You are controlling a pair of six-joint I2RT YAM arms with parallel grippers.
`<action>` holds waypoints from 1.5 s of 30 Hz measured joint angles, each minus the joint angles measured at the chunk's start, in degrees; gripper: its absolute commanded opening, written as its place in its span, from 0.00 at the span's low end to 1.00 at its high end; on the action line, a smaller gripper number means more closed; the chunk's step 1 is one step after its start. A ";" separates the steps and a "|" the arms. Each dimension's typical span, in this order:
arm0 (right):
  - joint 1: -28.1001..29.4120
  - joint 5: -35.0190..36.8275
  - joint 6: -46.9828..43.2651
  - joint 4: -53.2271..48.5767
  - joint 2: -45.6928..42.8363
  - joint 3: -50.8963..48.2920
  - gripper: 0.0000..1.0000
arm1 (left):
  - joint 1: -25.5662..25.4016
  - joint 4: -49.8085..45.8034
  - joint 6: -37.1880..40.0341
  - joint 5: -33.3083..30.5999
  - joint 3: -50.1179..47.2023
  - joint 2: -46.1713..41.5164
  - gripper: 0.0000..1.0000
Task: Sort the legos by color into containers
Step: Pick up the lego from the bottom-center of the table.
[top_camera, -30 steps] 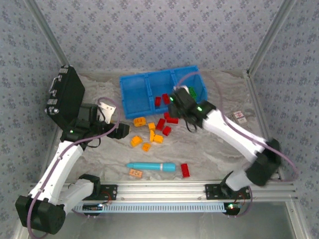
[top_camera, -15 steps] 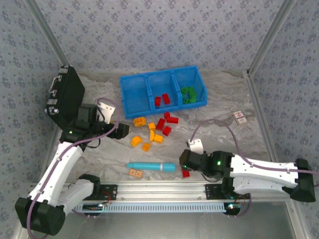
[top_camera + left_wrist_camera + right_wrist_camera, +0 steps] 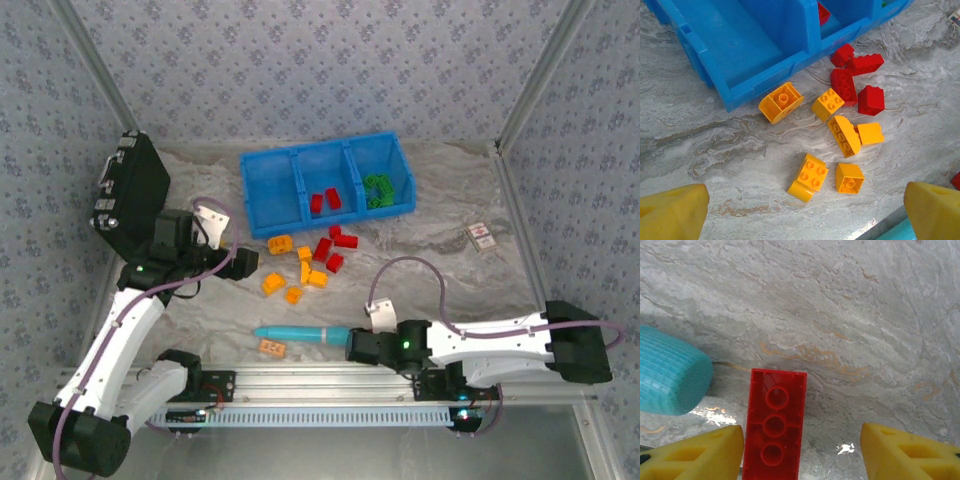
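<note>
Change noted: a second ago the right gripper stood over the right-hand compartment of the blue bin at the upper middle of the overhead frame; it has since swung to the bottom of that frame and now sits low beside the blue-green cylinder.

The wrist view confirms its position: the jaws stand wide apart with nothing gripped; a long red brick lies hollow side up on the table between them. The brick is close against the finger at lower left of that frame and well off the other; the cylinder's end lies at middle left, just beside the brick.

Judgement: the drop at the bin is finished and a fresh pick has begun. This brick belongs in the middle compartment, where two red pieces already lie; green pieces occupy the right compartment; the left compartment is bare.

Left gripper: little changed over the same second; wide open and empty, hovering over the loose orange bricks at centre frame. Four loose red bricks lie at upper right, near the bin's front wall.

Outstanding: the orange group, the red cluster, and one orange brick below the cylinder's left end; by my estimate the sorting is under half done.
</note>
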 measured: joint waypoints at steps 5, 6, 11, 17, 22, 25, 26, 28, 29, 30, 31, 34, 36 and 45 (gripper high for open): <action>0.00 -0.46 0.98 1.46 1.97 -0.92 0.66 | 0.00 0.00 0.00 0.00 0.00 0.04 1.00; 0.00 -0.59 1.09 1.88 2.34 -1.11 0.66 | 0.00 0.00 0.00 0.00 0.00 0.07 1.00; -0.39 -1.49 1.38 4.22 3.28 -1.77 0.64 | 0.00 0.00 0.00 -0.02 0.00 0.22 1.00; -1.18 -2.80 1.70 5.49 4.92 -3.48 0.54 | 0.00 -0.02 0.00 -0.02 0.00 0.90 1.00; -1.55 -3.65 1.84 6.86 6.25 -3.80 0.45 | 0.00 -0.04 0.00 -0.02 0.00 0.94 1.00; -1.90 -4.13 2.01 7.39 6.25 -3.80 0.38 | 0.00 -0.04 0.00 -0.02 0.00 0.94 1.00; -2.10 -4.26 2.01 7.50 6.25 -3.78 0.36 | 0.00 -0.04 0.00 -0.02 0.00 0.94 1.00; -2.56 -4.66 1.79 7.61 6.23 -3.69 0.35 | 0.00 -0.04 0.02 -0.02 0.00 1.03 1.00; -2.86 -4.74 1.55 7.48 6.14 -3.58 0.34 | 0.00 -0.04 0.00 -0.02 0.00 1.20 1.00; -3.30 -4.90 1.18 7.30 6.12 -3.52 0.34 | 0.00 -0.04 0.02 -0.04 0.00 1.31 1.00; -4.04 -4.92 0.68 6.88 6.08 -3.28 0.33 | 0.00 -0.07 0.02 -0.04 0.00 1.53 1.00; -7.10 -4.94 -1.97 4.31 5.68 -1.70 0.32 | 0.00 -0.09 0.02 -0.04 0.00 1.66 1.00; -9.62 -4.94 -4.11 2.95 4.66 0.22 0.31 | 0.00 -0.09 0.02 -0.07 0.00 1.66 1.00; -27.43 -6.54 -21.81 2.29 1.14 13.35 0.30 | 0.00 -0.13 0.02 -0.15 0.00 3.04 1.00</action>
